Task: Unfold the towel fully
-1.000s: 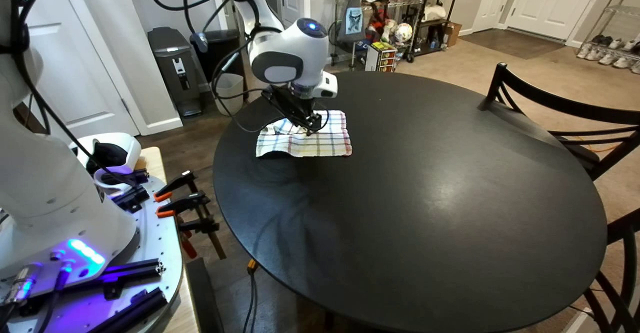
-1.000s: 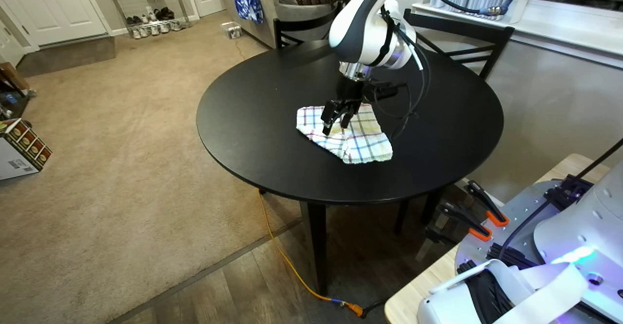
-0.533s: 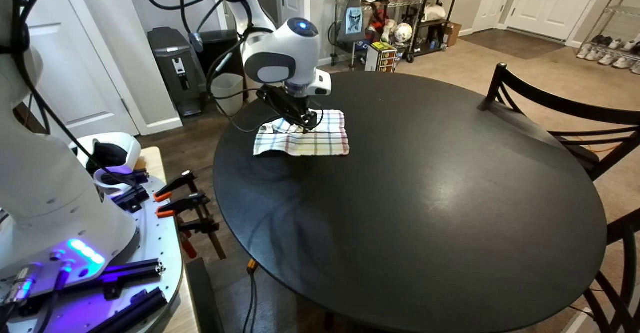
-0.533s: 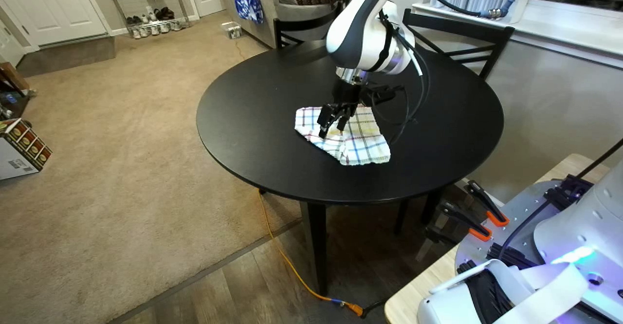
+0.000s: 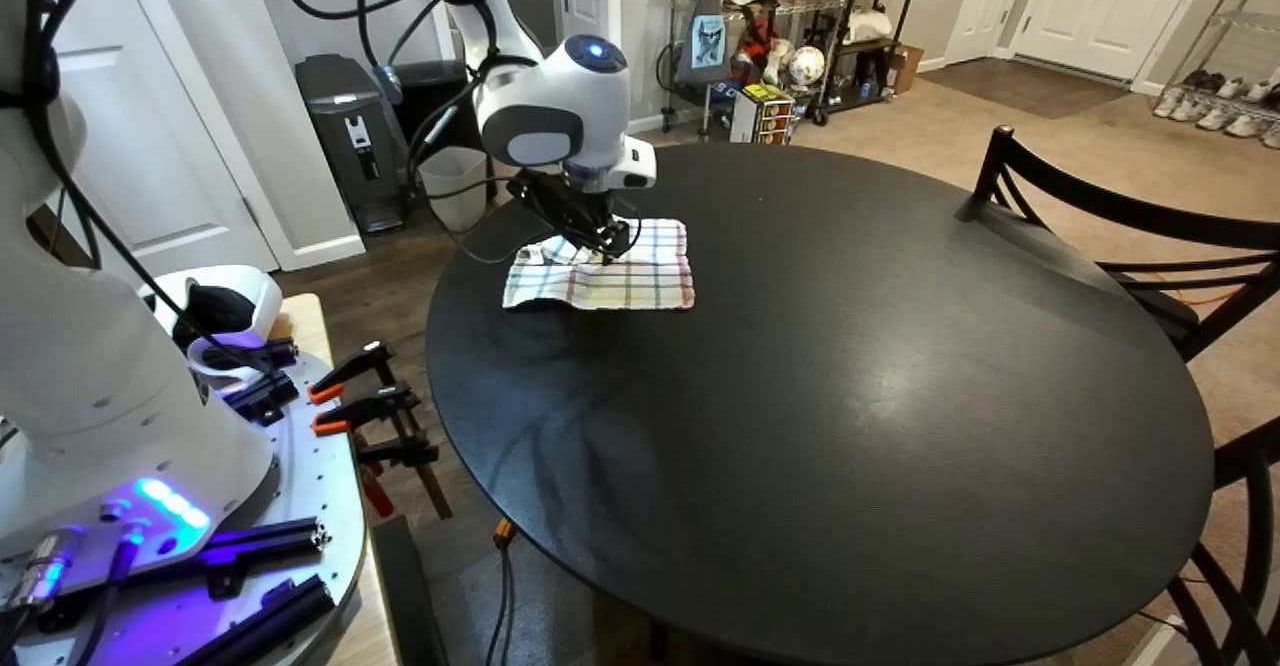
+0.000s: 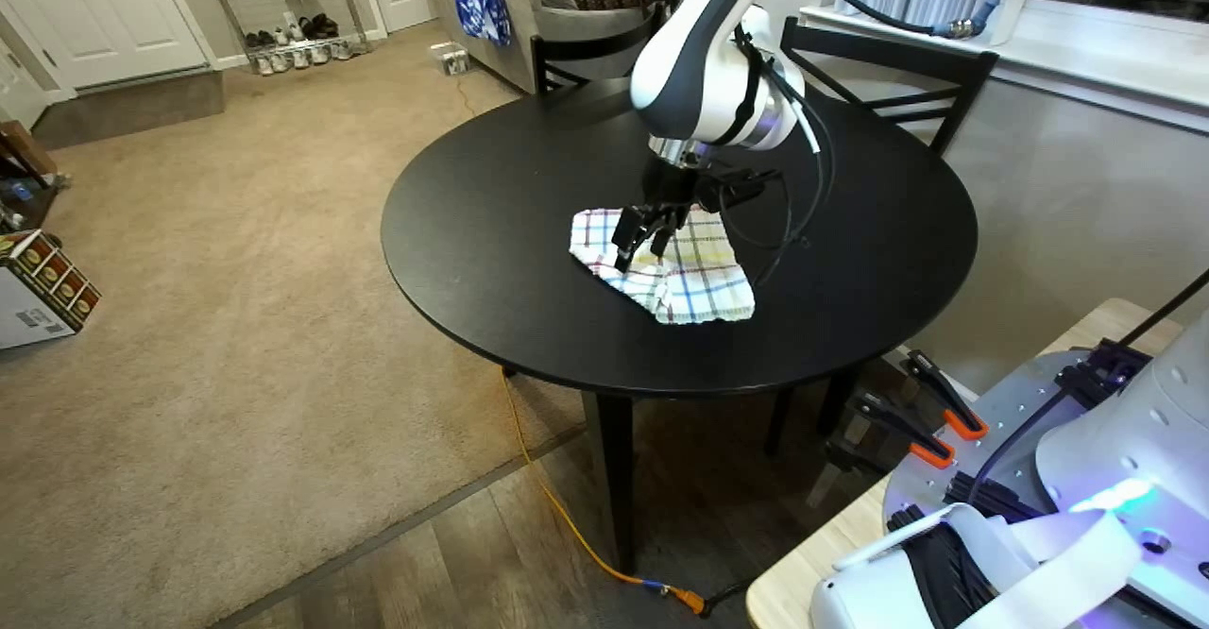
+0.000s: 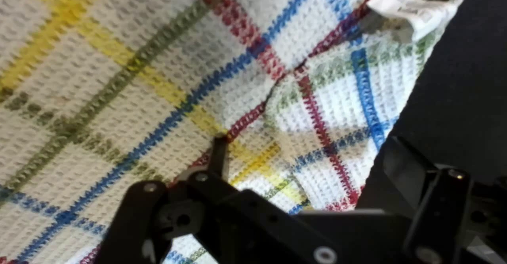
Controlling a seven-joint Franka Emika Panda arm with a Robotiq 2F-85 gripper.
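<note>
Handling this towel (image 6: 704,275) should ask for little force and careful placing: it looks soft, thin and coarsely woven, so it is probably light, hard to damage, and quick to bunch or slide on the table (image 6: 472,195) if dragged. It lies on the table, off the middle and toward the rim, mostly spread out, but with a flap (image 7: 336,109) that looks turned in along the side facing the table's rim. A white label (image 7: 412,10) shows at one end of that folded side, right beside the dark table.

The flap's free edge seems the best place to take hold, lifting one layer up from the table; too deep a pinch would likely catch the layer beneath and pull the whole cloth along.

The gripper (image 7: 305,145) is spread wide and holds nothing, one finger (image 7: 220,157) over the cloth, the other just past the folded side, over the table. Whether either tip touches cannot be told. The arm (image 5: 590,96) reaches in above the table, wrist bent down, gripper slanting toward the tabletop.
</note>
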